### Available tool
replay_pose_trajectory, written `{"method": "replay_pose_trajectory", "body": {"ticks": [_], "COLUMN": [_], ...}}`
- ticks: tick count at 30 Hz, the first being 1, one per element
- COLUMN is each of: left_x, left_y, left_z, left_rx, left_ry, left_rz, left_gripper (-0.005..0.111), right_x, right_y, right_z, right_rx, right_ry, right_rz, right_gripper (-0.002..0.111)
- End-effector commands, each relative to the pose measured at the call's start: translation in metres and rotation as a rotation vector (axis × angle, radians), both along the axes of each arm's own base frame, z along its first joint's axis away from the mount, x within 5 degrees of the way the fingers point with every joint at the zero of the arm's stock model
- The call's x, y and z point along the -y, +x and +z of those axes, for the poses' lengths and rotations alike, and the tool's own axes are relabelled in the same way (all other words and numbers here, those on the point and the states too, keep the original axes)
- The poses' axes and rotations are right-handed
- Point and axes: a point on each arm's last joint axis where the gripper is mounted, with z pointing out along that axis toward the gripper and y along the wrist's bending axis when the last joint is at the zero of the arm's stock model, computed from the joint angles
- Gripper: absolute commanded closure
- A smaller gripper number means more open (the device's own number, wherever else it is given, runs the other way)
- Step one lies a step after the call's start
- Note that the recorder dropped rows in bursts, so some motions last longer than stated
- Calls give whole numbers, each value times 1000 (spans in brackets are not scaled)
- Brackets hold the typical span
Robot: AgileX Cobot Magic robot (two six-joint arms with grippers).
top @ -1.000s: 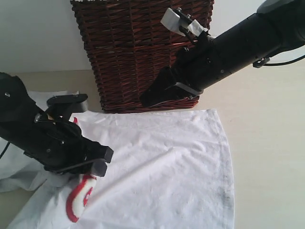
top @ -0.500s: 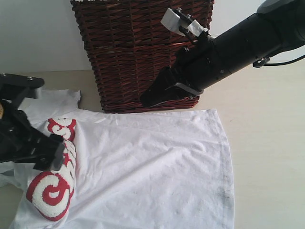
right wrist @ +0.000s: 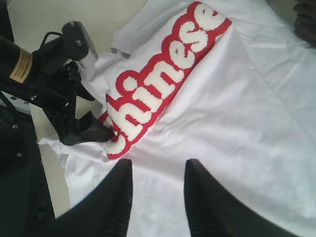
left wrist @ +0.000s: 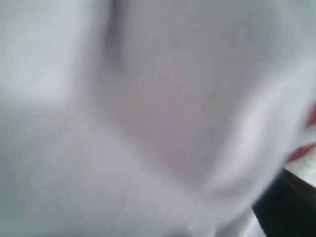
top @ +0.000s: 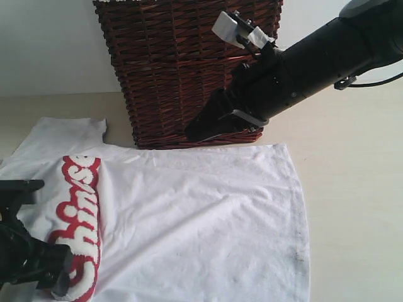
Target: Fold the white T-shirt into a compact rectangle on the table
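Shirt (top: 208,214): spread flat on the desk (top: 352,189), letters (right wrist: 163,79) facing up, before the basket (top: 170,69) at the back edge.
Left gripper (right wrist: 91,132): at the letters' end, toward the near-left corner; can't tell its grip.
Right gripper (right wrist: 157,165): fingers apart, above the cloth.

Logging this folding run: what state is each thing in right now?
white T-shirt: spread out, lettering up, not folded.
left pincer: at the shirt's lettered edge; grip unclear.
right pincer: open, empty, above the shirt.
wicker basket: upright behind the shirt.
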Motion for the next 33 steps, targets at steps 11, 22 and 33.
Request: {"method": "replay_pose_trajectory", "body": {"ticks": [11, 22, 33], "left_x": [10, 93, 146], "left_y": [-4, -27, -68], "left_z": [-5, 82, 35], "left_rx": [-55, 263, 239], "left_ry": [-105, -66, 54], "left_rz": [-70, -398, -552], "left_gripper": [92, 107, 11], "right_x": [-1, -1, 0], "right_y": [0, 0, 2], "right_z": [4, 4, 3], "right_rx": [29, 29, 45], "right_ry": [3, 3, -14], "right_rz": [-6, -6, -13], "right_gripper": [73, 73, 73]}}
